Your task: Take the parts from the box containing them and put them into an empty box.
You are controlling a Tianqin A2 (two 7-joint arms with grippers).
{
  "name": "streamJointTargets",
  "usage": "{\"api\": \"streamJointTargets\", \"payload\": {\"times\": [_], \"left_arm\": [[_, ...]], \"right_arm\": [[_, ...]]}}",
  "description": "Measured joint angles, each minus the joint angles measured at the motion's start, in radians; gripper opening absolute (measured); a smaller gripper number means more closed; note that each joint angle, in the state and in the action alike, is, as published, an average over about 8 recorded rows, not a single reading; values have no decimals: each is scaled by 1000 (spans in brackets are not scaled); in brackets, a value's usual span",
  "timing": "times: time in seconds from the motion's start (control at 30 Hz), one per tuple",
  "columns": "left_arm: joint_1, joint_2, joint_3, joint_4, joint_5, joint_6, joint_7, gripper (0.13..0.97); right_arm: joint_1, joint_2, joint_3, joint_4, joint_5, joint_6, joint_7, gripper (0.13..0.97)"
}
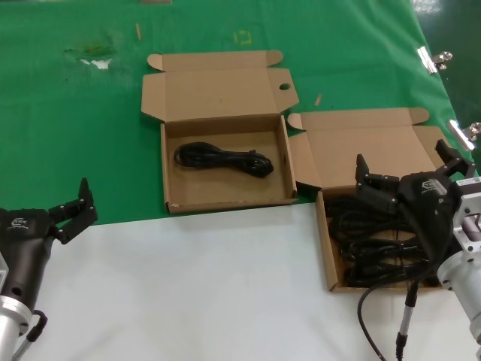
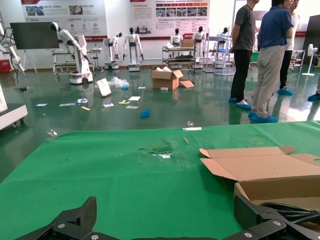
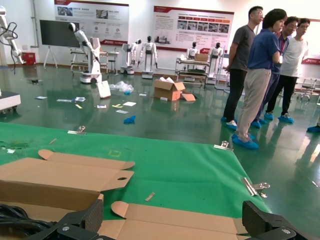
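Two boxes, left box [image 1: 225, 162] holding one cord [image 1: 223, 159], right box [image 1: 353, 226] several (tangled), right gripper [image 1: 406, 169] wide, left gripper [image 1: 69, 207] spread.

Two open boxes lie on the table [image 1: 225, 286]. The left box [image 1: 225, 199] contains one coiled cord [image 1: 223, 159]. The right box [image 1: 325, 248], nearer the robot, contains several cords [image 1: 361, 248]. The right tool [image 1: 406, 169] hovers over the right box. The left tool [image 1: 75, 204] sits well left of both boxes.
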Motion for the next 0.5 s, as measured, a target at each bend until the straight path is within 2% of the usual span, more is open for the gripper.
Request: {"api": "streamJointTargets", "payload": {"times": [0.5], "left_arm": [[0,0,0,0,0,0,0,966]], "right_arm": [[0,0,0,0,0,0,0,966]]}}
